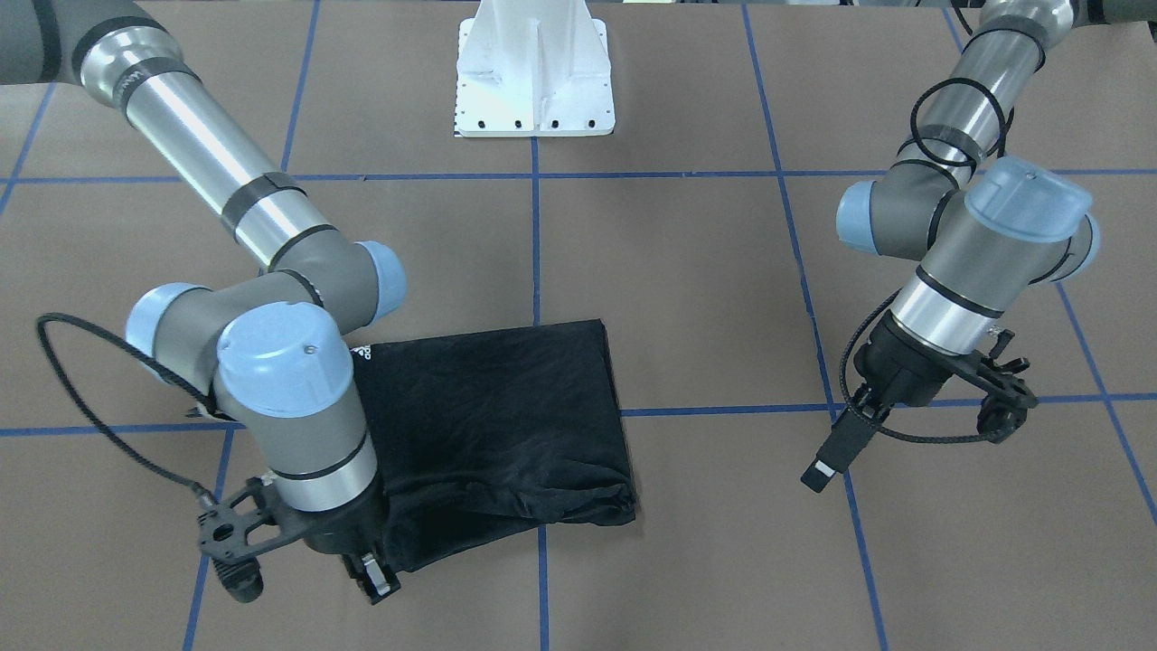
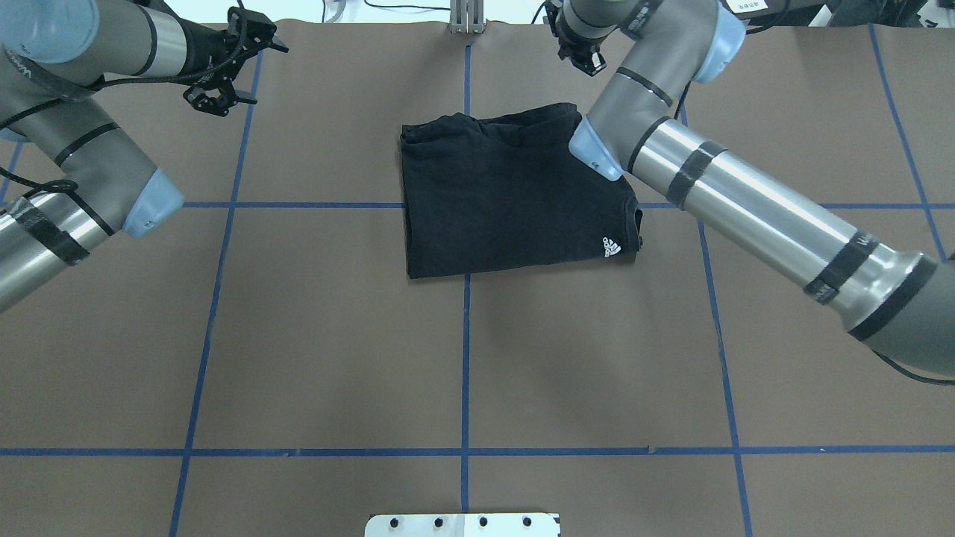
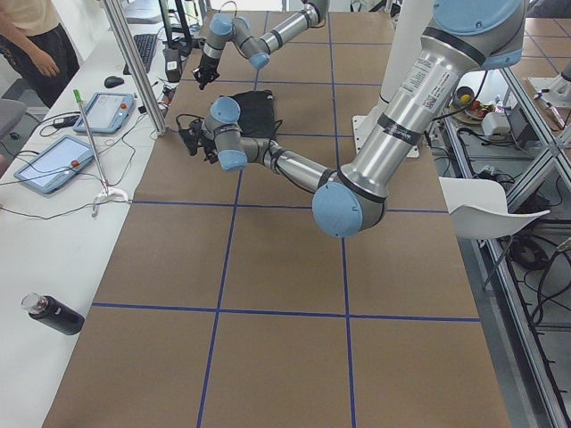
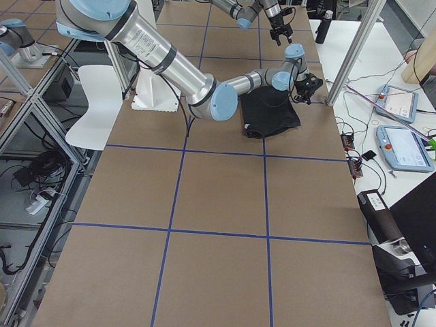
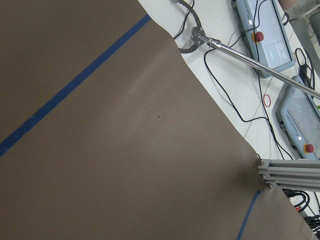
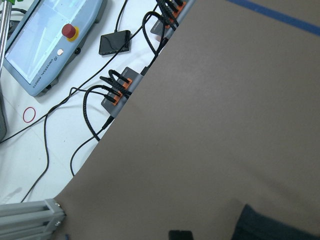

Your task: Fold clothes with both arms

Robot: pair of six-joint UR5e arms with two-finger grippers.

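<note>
Folded black T-shirt (image 2: 507,201) on table (image 2: 336,335); right claw (image 1: 372,579) beside it, left claw (image 1: 824,468) apart; neither's spread discernible.

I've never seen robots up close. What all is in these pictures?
T-shirt: one, black, folded, mid-table.
Table: one, brown cover, blue tape grid.
Pedestal base: one, white, table's edge.
Teach pendants: two, grey with red buttons, side bench.
Bottle: one, black, side bench.
Chair: one, white, beside table.
Person: one, partly seen, by bench.
Left arm: one, silver-grey, blue caps, over bare table.
Right arm: one, same colours, reaching past T-shirt.
Left gripper: one, black, away from T-shirt.
Right gripper: one, black, at a T-shirt corner.
</note>
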